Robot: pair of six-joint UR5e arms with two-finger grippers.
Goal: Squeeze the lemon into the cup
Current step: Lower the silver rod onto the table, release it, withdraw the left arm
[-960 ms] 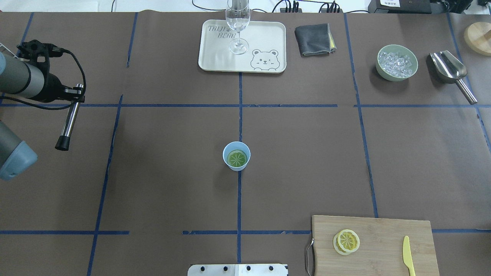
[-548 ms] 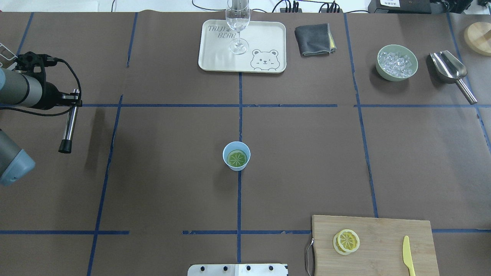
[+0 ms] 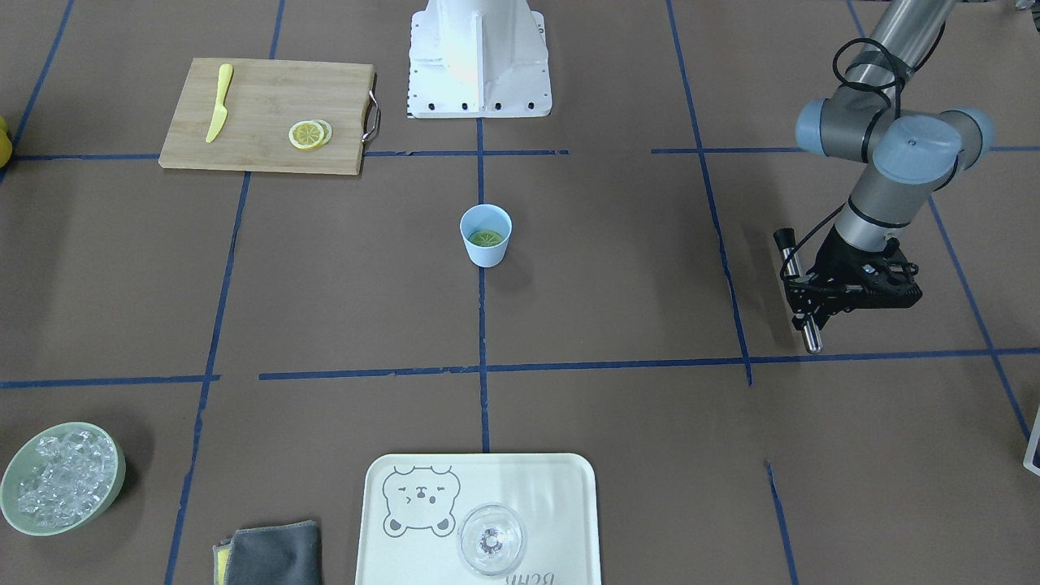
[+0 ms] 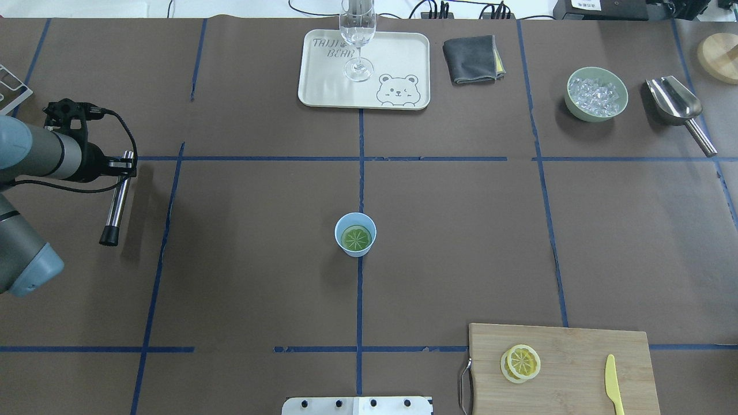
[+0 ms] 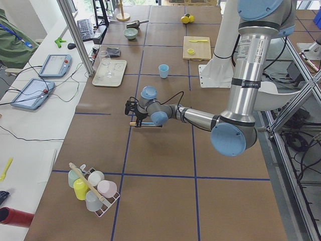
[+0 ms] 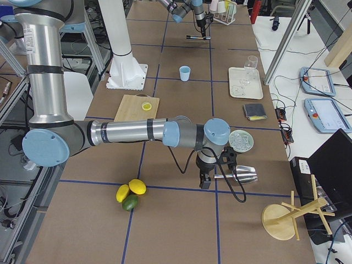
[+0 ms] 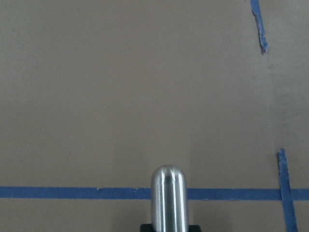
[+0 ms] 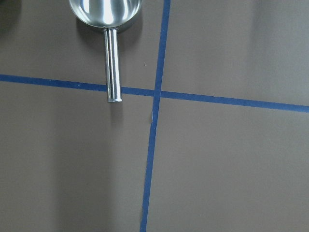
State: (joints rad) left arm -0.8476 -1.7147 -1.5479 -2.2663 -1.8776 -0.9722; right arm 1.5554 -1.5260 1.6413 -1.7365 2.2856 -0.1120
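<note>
The left gripper [image 4: 120,165] is pinching a steel rod [image 4: 114,202] out over the left side of the bench [image 4: 242,276], well apart from the cup [image 4: 356,218]. The lemon slice [image 4: 356,237] lies flat inside that cup, mid-bench. The right gripper [image 6: 204,179] hangs just beside the scoop [image 6: 242,175], spread wide open.

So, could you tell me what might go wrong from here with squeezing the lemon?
The left gripper holds the steel muddler near one end, roughly level; it might pivot in the jaws under load. The pale-blue cup stands free with nothing steadying it, so an off-centre push on the lemon slice inside could tip it.
</note>
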